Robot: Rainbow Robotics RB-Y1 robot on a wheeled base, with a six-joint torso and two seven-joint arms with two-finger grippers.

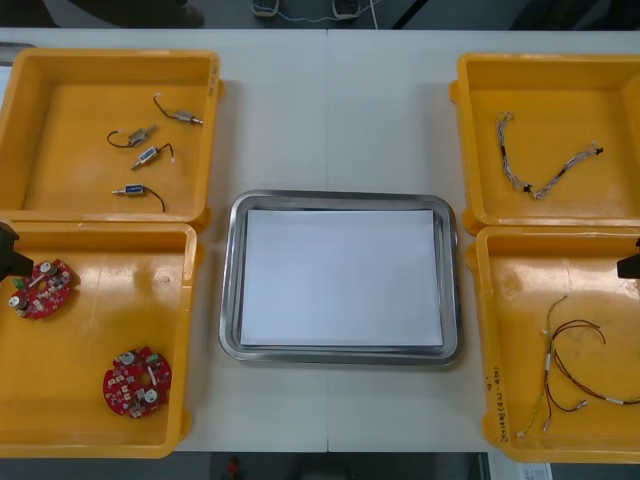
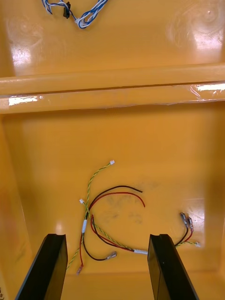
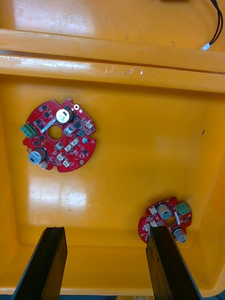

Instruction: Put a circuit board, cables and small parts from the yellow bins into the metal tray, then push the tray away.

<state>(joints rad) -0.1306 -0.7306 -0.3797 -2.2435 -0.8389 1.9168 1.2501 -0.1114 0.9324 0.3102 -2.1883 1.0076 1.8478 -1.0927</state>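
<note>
Left claw (image 3: 105, 232): hangs above the near left yellow plastic bin (image 1: 60, 400), at the worktop's left edge. Released, black fingers (image 3: 47, 262) standing apart, nothing between them.

In that bin: two boards lying flat, well apart. Nearer round red circuit board (image 1: 137, 380) toward the robot's side of the bin, just beside one finger in the left wrist view. Farther round red circuit board (image 1: 42, 288) close to the bin's outer wall.

Right claw (image 2: 108, 238): hangs above the near right yellow plastic bin (image 1: 600, 290), at the worktop's right edge. Released as well, fingers wide, gripping nothing.

On that bin's floor: loose bundle of thin red, yellow and black cables (image 2: 112, 220), sprawled between the fingers and a little beyond them.

Between the two bin pairs, on the light worktop (image 1: 330, 110): rectangular shiny metal tray (image 1: 232, 300), white inside.

Beyond, far left yellow plastic bin (image 1: 60, 130): four small metal parts (image 1: 147, 155), scattered apart, each trailing a short dark lead.

Far right yellow plastic bin (image 1: 560, 100): one twisted blue and white cable (image 1: 545, 160), bent in a loose V on the floor. Boards, cables and parts all lying in their bins.
</note>
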